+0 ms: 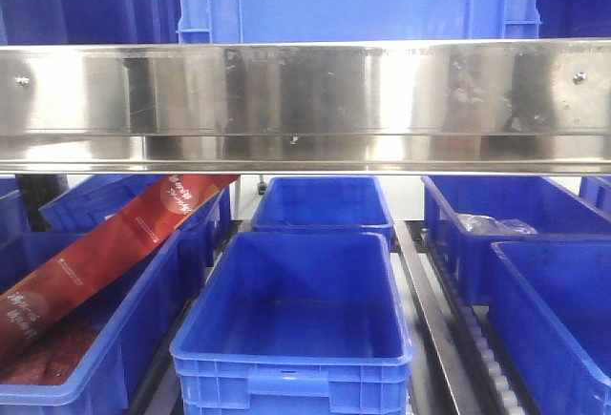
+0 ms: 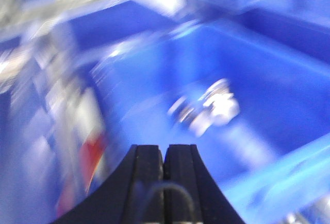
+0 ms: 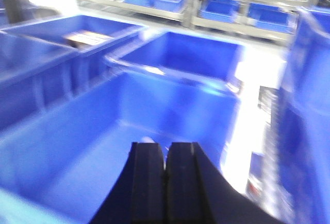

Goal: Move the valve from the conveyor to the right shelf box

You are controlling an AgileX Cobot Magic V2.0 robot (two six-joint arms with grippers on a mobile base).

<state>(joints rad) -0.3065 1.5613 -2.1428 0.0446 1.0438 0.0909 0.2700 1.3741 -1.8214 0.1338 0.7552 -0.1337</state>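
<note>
your left end effector [image 2: 164,154], pressed closed and empty, hovers over the blue box [image 2: 268,74] with the valve [image 2: 206,108] ahead, slightly right (blurred, axis unclear); right end effector [image 3: 166,154] closed too.

Valve [image 2: 206,108]: shiny silver metal part, seen only in left wrist view, heavily motion-blurred so shape and pose can't be told. Lies on the floor of a blue plastic box [image 2: 268,80], roughly mid-floor, apart from the walls. Box: open-topped, rectangular, smooth inner walls, rim bright along near edge. Which shelf box this is in the front view can't be told. Roller conveyor track visible in the front view, lower right between the blue boxes.
</note>
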